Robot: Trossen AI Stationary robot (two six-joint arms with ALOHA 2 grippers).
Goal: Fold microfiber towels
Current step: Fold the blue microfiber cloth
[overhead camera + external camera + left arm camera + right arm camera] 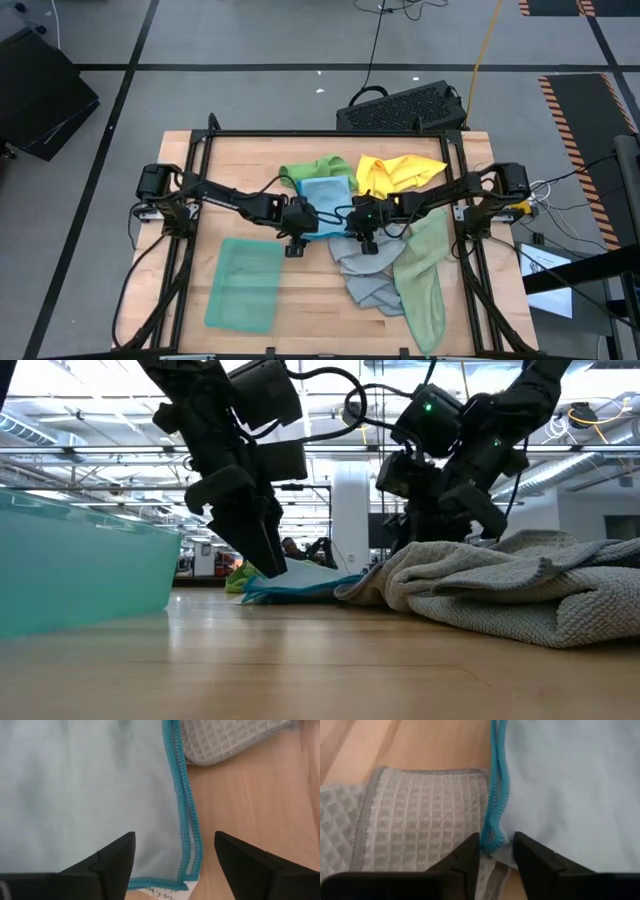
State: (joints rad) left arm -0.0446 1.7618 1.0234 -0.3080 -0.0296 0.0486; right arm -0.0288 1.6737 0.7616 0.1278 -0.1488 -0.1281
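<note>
Light-blue towel [326,192] lies flat at surface centre, between both arms, near the bright-green towel [312,167] and yellow towel [398,171]. One edge overlaps the grey towel [365,275]; pale sage towel [424,270] drapes beside that. Teal plastic bin sits apart on the left.

Left claw [174,857]: fingers apart, straddling a stitched corner of the light-blue towel, nothing gripped.

Right claw [496,851]: fingers narrow, pinching at the blue hem where it meets the grey waffle cloth; firm hold can't be confirmed.

Risks, as judged:
- Right claw may catch grey cloth w/ the hem, so both lift.
- Left claw may miss the thin corner, giving a skewed fold.
- Uneven lift may bunch the fabric.
</note>
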